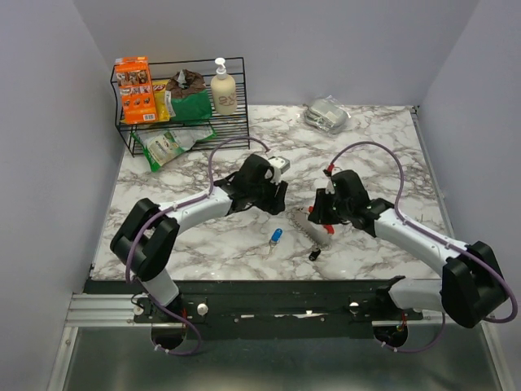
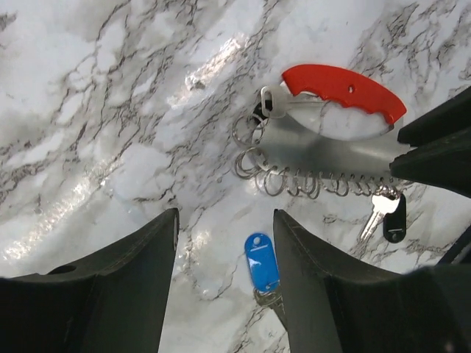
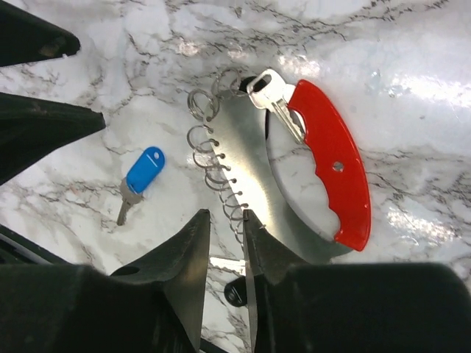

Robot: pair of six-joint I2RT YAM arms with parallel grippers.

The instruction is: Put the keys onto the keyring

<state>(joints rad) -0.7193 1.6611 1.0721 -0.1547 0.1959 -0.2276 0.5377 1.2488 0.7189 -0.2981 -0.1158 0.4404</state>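
The keyring (image 3: 246,158) lies flat on the marble: a curved silver plate edged with small rings, with a red clip (image 3: 335,169). It also shows in the top view (image 1: 309,228) and the left wrist view (image 2: 316,151). One silver key (image 3: 274,103) sits at its ring end. A black-headed key (image 2: 384,212) lies at the other end. The blue-headed key (image 2: 262,262) lies loose beside it, also visible in the top view (image 1: 276,237) and the right wrist view (image 3: 143,170). My left gripper (image 2: 224,220) is open above the blue key. My right gripper (image 3: 227,213) has its jaws a narrow gap apart over the ring row.
A black wire rack (image 1: 179,106) with snack packets and a soap bottle (image 1: 223,88) stands at the back left. A foil packet (image 1: 327,114) lies at the back centre. Grey walls close in left, right and rear.
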